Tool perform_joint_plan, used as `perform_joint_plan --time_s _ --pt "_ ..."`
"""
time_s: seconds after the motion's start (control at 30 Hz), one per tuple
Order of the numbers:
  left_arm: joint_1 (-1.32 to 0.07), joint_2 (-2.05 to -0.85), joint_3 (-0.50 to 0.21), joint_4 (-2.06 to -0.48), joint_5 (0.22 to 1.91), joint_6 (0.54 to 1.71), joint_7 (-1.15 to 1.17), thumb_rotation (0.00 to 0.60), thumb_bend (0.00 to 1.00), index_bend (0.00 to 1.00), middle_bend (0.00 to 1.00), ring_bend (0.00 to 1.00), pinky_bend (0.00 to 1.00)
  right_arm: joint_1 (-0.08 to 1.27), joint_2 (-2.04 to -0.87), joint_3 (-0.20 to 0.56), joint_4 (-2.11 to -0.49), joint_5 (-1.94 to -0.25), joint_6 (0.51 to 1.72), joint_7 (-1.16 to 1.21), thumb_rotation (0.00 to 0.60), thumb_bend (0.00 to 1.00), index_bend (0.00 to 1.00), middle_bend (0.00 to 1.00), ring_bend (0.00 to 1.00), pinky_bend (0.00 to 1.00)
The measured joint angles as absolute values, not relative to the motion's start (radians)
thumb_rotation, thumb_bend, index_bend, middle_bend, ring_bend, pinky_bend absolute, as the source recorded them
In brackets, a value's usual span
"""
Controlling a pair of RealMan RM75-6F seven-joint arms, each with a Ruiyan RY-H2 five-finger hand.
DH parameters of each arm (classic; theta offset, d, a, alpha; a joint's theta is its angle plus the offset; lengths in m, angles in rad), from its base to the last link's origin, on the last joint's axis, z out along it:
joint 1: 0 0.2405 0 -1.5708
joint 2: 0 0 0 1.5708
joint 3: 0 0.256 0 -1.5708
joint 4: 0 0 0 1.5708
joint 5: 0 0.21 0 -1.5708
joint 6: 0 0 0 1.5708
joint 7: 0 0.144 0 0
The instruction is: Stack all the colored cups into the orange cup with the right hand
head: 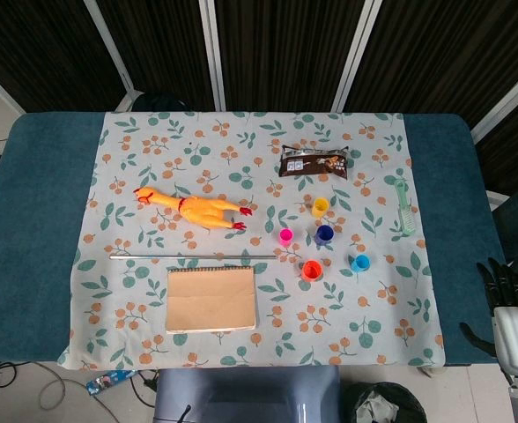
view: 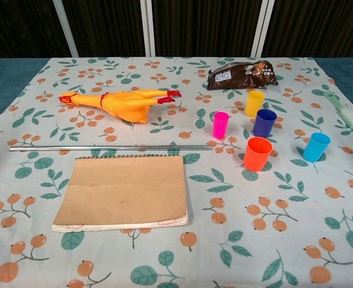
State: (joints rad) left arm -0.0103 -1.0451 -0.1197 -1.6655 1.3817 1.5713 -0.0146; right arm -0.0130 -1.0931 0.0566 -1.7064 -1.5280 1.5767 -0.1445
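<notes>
Five small cups stand upright and apart on the floral cloth. The orange cup [head: 312, 270] [view: 257, 153] is nearest the front. Behind it stand the pink cup [head: 285, 236] [view: 221, 125], the dark blue cup [head: 324, 234] [view: 264, 122] and the yellow cup [head: 320, 207] [view: 254, 103]. The light blue cup [head: 359, 263] [view: 316, 147] stands to the orange cup's right. My right hand [head: 507, 295] hangs off the table's right edge, well away from the cups, with its fingers apart and holding nothing. It shows only in the head view. My left hand is in neither view.
A yellow rubber chicken [head: 193, 208] lies at the left. A thin metal rod [head: 193, 256] lies in front of it, above a brown notebook [head: 211, 300]. A brown snack packet [head: 313, 163] lies behind the cups, and a green brush [head: 403, 206] to their right.
</notes>
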Motion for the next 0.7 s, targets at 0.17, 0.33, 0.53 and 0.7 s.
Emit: perform_joint_plan --time_s 0.17,0.33,0.53,0.7 --pt "-0.009 -1.043 -0.121 -1.667 1.381 1.573 -0.02 0.6 0.21 0.13 0.03 0.0 0.0 -0.014 -1.093 0.054 -1.709 -1.534 1.578 -0.149 0.6 0.26 0.0 0.0 0.02 0.11" --pt "-0.008 -1.04 -0.117 -1.668 1.386 1.571 -0.02 0.6 0.21 0.13 0.03 0.0 0.0 -0.016 -1.092 0.053 -1.713 -1.534 1.581 -0.15 0.6 0.26 0.0 0.0 0.02 0.11" --pt "-0.011 -1.032 -0.112 -1.676 1.378 1.552 -0.012 0.6 0.21 0.13 0.03 0.0 0.0 -0.018 -1.09 0.057 -1.713 -1.528 1.584 -0.15 0.6 0.26 0.0 0.0 0.02 0.11" --pt "-0.013 -1.031 -0.111 -1.678 1.376 1.549 -0.005 0.6 0.21 0.13 0.03 0.0 0.0 -0.017 -1.089 0.055 -1.711 -1.53 1.581 -0.144 0.6 0.26 0.0 0.0 0.02 0.11"
